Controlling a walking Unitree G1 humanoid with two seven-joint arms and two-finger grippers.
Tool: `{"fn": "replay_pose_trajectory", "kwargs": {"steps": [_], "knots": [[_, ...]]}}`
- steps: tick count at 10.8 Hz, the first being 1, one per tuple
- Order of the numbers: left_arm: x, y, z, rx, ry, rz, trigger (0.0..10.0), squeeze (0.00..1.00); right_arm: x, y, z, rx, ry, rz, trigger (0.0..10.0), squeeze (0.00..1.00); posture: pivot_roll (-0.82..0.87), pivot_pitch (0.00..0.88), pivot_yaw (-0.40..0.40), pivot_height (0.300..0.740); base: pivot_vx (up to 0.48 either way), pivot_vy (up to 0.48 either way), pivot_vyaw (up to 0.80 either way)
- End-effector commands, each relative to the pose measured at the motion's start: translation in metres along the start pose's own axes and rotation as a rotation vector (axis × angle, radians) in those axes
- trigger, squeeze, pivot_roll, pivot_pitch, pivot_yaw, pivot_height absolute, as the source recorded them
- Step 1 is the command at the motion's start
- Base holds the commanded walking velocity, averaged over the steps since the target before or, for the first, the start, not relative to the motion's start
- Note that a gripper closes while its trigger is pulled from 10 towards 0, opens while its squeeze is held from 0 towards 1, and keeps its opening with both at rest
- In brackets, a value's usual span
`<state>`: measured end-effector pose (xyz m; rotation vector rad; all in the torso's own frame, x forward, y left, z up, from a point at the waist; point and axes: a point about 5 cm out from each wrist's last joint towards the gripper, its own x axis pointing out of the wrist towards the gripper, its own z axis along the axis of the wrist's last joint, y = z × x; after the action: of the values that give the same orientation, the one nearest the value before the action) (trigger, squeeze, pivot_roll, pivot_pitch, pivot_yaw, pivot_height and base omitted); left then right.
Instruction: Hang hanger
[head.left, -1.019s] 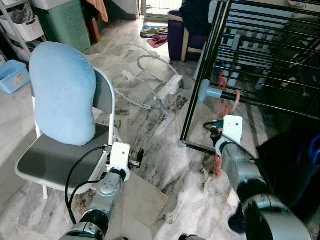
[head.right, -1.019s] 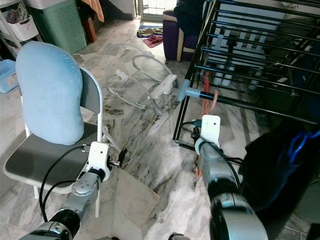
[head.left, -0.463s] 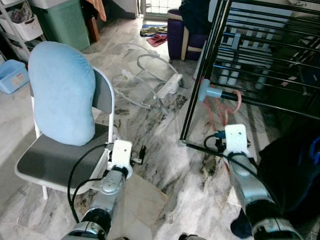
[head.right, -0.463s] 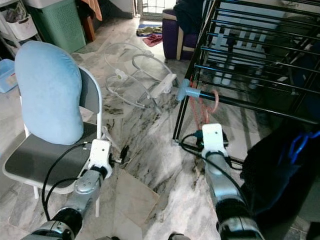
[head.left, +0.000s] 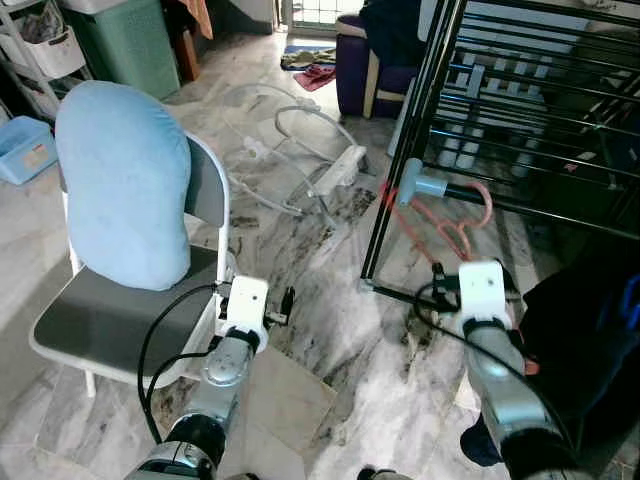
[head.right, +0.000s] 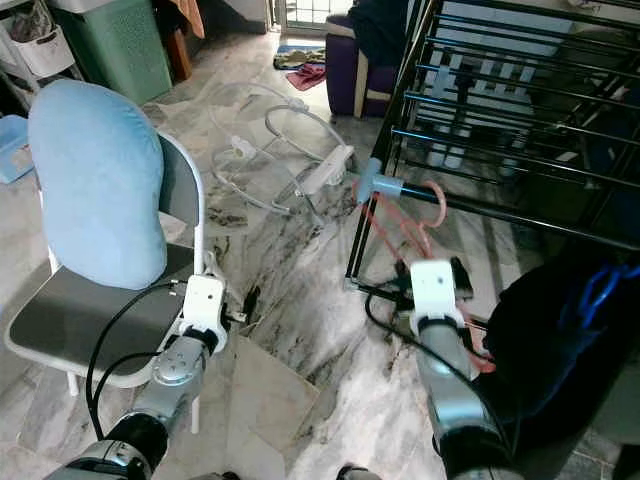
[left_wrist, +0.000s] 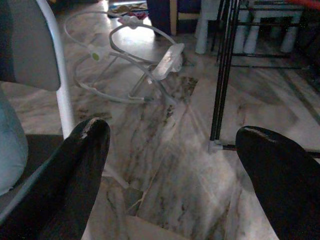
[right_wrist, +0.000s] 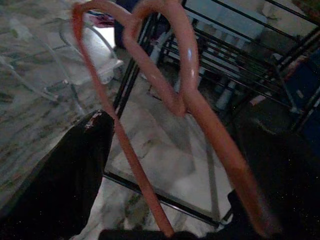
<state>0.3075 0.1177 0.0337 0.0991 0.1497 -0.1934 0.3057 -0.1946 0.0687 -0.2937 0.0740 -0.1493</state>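
The hanger (head.left: 440, 222) is a thin, smooth rod of salmon-pink plastic, bent into a rounded hook at the top with a looped neck below it and long sloping shoulders. Its hook curls in the open air in front of a black metal bar of the drying rack (head.left: 520, 110), just beside the pale blue plastic joint (head.left: 415, 185) at the rack's near corner, at about 1 o'clock in the head views. The rack is a frame of slim, glossy black tubes standing on the veined grey marble floor (head.left: 330, 300). The right tool (right_wrist: 170, 220) sits low in front of the rack at 5 o'clock, its silver arm reaching forward with the white wrist block on top; its two black fingers stand apart with the hanger's lower rods running between them, and whether they grip the plastic cannot be told. The left tool (left_wrist: 170, 165) is held forward at 7 o'clock beside a folding chair (head.left: 120, 320) with a grey seat and white tube frame, its fingers spread wide with nothing between them. A soft, rounded light-blue cushion (head.left: 125, 185) leans on the chair's back.
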Motion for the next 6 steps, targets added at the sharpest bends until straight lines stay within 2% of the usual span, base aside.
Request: {"fn": "replay_pose_trajectory", "kwargs": {"steps": [1, 4, 6], "knots": [[-0.001, -0.001, -0.001, 0.006, 0.002, -0.001, 10.0, 0.00, -0.001, -0.005, 0.003, -0.007, -0.028, -0.016, 10.0, 1.00, -0.08, 0.098, 0.008, 0.740, 0.000, 0.000, 0.00], [0.000, -0.004, 0.000, 0.014, 0.005, -0.010, 10.0, 0.00, 0.001, -0.014, 0.008, -0.010, -0.065, -0.043, 10.0, 1.00, -0.09, 0.106, 0.012, 0.740, 0.000, 0.000, 0.00], [0.000, -0.006, -0.001, 0.014, 0.010, -0.014, 10.0, 0.00, 0.000, -0.015, 0.009, -0.007, -0.078, -0.045, 10.0, 1.00, -0.10, 0.107, 0.011, 0.740, -0.328, 0.000, 0.00]]}}
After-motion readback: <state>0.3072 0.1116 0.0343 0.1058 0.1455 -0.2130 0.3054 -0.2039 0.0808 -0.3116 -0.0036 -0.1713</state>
